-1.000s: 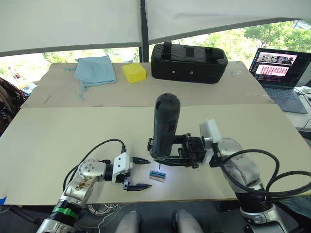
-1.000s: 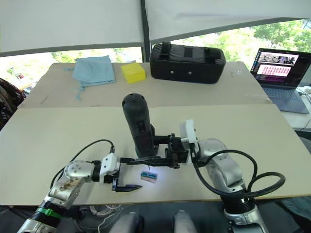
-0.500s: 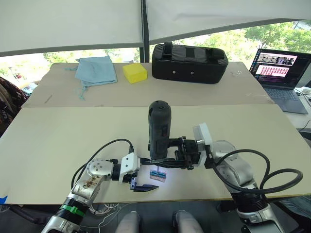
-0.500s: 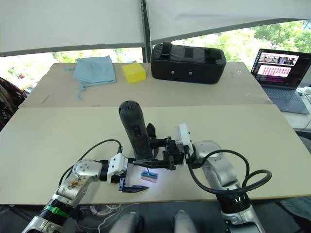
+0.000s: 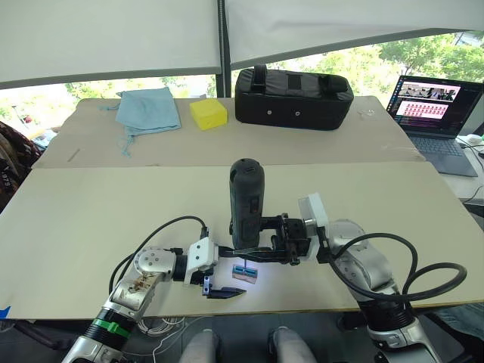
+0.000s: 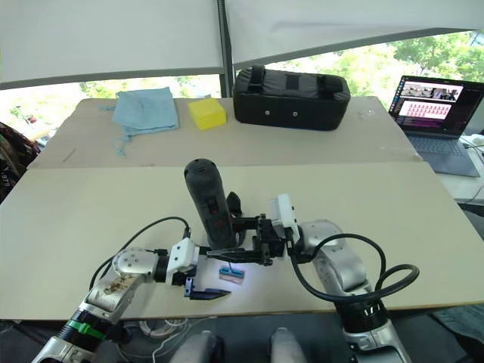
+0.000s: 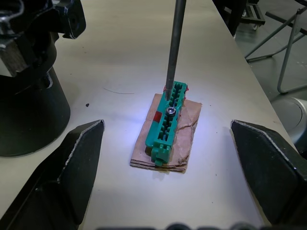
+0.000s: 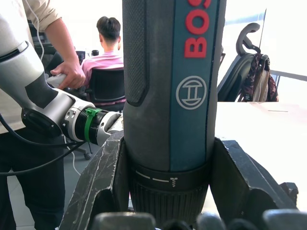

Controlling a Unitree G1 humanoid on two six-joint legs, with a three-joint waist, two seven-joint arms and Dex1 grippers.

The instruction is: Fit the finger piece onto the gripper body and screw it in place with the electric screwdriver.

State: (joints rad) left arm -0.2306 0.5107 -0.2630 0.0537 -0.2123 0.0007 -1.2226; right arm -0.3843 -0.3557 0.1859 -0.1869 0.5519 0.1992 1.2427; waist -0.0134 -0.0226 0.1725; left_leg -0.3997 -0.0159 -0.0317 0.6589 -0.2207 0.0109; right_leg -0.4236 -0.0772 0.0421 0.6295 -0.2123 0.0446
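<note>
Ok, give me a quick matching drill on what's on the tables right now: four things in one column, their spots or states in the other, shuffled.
Things:
1. screwdriver
2. green block
3. yellow block
4. laptop

Places or states:
A. far table, between the blue cloth and the black bag
B. upright, clamped in the right gripper
C. open, at the far right edge
D. near table, under the bit, between the open fingers of the left gripper

Pairs: 1-B, 2-D, 3-A, 4-C
</note>
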